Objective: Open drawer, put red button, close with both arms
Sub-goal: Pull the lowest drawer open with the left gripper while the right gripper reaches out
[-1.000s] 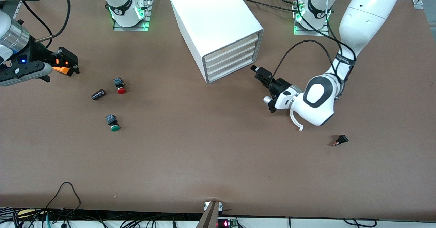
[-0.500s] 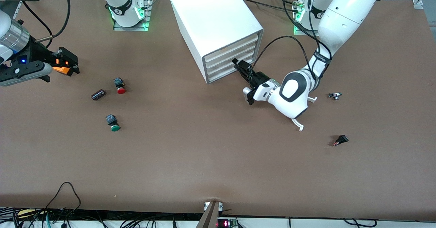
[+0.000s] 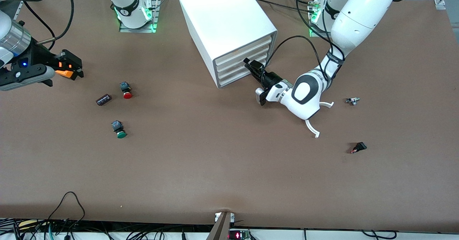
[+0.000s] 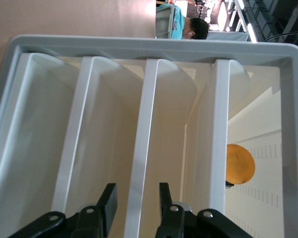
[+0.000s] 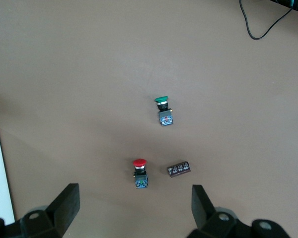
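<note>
Four stacked drawer fronts are seen in the front view on the white cabinet [image 3: 229, 28]; the left gripper [image 3: 249, 63] is at the drawer [image 3: 241, 61], third from the top, all drawers shut. The red button [image 3: 126, 90] lies toward the right arm's end, beside a dark cylinder [image 3: 103, 99]. The right gripper [image 3: 71, 66] waits, raised. No legible writing is noted.

In the left wrist view, the fingers [image 4: 108, 201] straddle one front lip, narrowly parted, not yet clamped. A firm pinch and straight pull are advised.

In the right wrist view, jaws are spread wide and empty above the button.
</note>
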Robot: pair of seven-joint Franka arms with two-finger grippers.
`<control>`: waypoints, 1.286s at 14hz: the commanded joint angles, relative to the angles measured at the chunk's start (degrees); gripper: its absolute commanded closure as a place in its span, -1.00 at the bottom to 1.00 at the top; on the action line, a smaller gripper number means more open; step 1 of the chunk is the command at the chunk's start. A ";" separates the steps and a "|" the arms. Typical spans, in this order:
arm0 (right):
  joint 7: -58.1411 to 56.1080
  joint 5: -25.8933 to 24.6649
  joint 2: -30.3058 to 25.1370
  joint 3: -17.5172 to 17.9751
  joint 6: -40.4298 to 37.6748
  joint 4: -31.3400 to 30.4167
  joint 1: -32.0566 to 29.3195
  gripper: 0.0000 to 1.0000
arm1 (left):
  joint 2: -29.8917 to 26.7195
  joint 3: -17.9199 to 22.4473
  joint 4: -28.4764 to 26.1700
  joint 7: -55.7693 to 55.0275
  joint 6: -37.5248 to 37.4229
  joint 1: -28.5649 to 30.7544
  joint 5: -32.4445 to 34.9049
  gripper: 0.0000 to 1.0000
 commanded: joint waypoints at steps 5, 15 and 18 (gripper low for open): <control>-0.03 -0.08 0.31 0.08 -0.78 0.99 -0.19 -1.00 | -0.23 0.37 -2.49 2.51 2.21 -2.57 -4.02 0.40; -0.81 -0.08 1.01 0.17 -0.17 1.52 -0.01 -1.00 | -0.32 0.72 -1.71 2.34 2.22 -2.31 -3.76 0.81; -0.91 0.18 1.62 0.08 0.18 1.52 -0.01 -1.00 | -0.41 1.33 -1.35 2.51 2.22 -2.04 -3.75 0.81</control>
